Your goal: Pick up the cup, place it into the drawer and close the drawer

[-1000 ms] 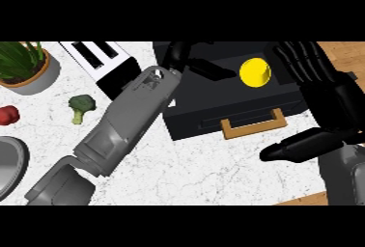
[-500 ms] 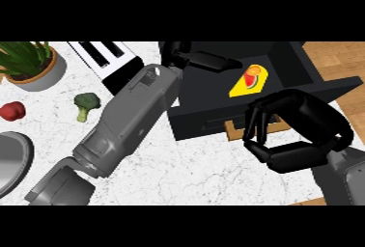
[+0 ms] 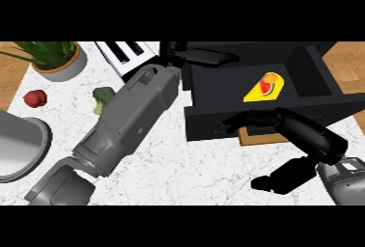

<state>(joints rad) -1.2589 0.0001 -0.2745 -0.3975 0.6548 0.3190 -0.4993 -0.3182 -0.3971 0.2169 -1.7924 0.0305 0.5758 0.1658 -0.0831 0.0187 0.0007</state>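
Note:
The yellow cup (image 3: 265,87) lies on its side inside the open black drawer (image 3: 214,96), toward its right half. My right hand (image 3: 303,132) is low at the drawer's front. Its fingers are stretched along the front panel, just above the tan handle (image 3: 251,139), and hold nothing, with the thumb spread out below. My left hand (image 3: 198,56) rests at the drawer's far left corner, fingers stretched along the back rim. The grey left forearm (image 3: 128,120) runs diagonally across the counter.
On the white marble counter (image 3: 192,169) stand a potted plant (image 3: 55,59), a red fruit (image 3: 34,98), a broccoli floret (image 3: 102,97), a white toaster (image 3: 128,52) and a white cylinder on a round grey base (image 3: 18,144) at the left edge. Wooden floor shows at the right.
My right hand came down from above the cup to the drawer's front. The cup stayed in the drawer. The left arm kept its place.

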